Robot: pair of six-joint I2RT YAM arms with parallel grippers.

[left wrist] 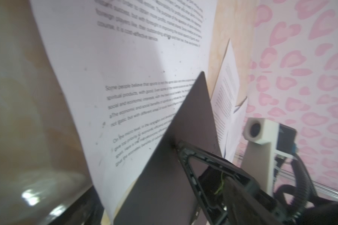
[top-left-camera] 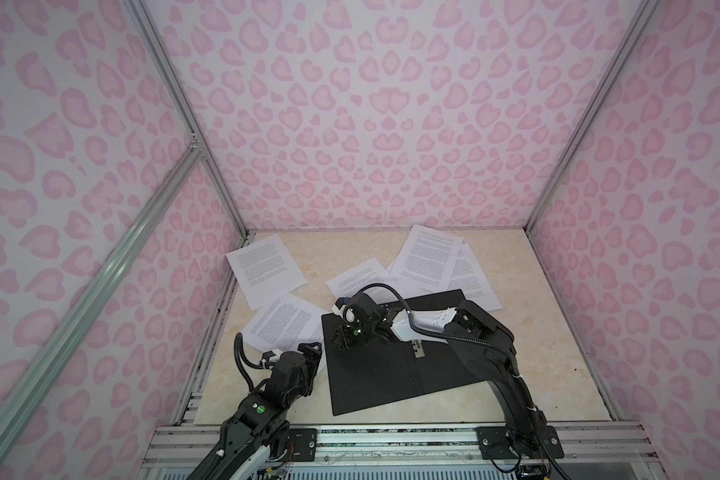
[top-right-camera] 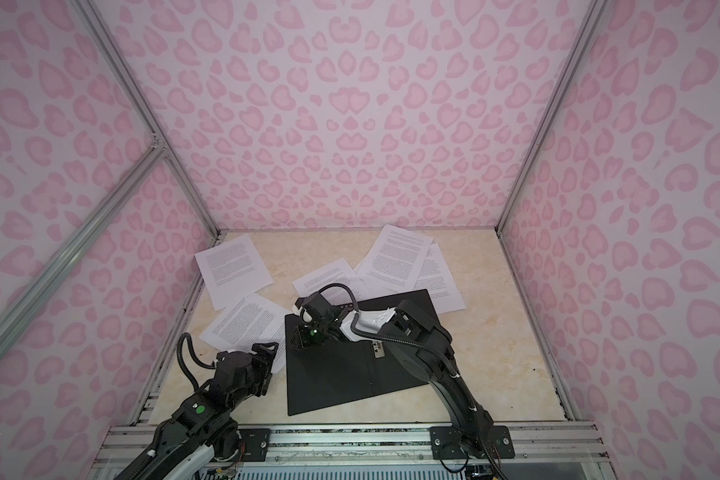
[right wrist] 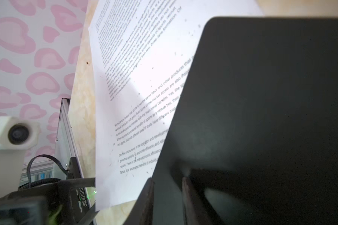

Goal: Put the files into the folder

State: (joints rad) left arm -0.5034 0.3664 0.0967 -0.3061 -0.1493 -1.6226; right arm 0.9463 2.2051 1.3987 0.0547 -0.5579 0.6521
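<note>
Looking down into the cell, I see a pale marbled tabletop (top-left-camera: 537, 353) boxed on three sides by walls (top-left-camera: 371, 124) papered in pink heart-like blotches. There are aluminium posts (top-left-camera: 181, 104) at the corners, and both arms are bolted to a slotted rail (top-left-camera: 391, 440) along the near edge. The folder (top-left-camera: 391, 374) lies open on the near middle of the table, black inside up, with a small metal clip (top-left-camera: 418, 348) at its fold. The paper lies loose around it: a far-left sheet (top-left-camera: 267, 270) by the wall, a near-left sheet (top-left-camera: 283, 324) running under the folder's left edge, a middle sheet (top-left-camera: 362, 278) behind it, and a right-hand pair (top-left-camera: 427, 257) overlapping at the back. The right gripper (top-left-camera: 344, 338) reaches across and is over the folder's left cover near its far corner, which lies flat in the left wrist view. The left gripper (top-left-camera: 313, 356) hangs at the near-left sheet's near corner, jaws spread wide and gripping nothing.
</note>
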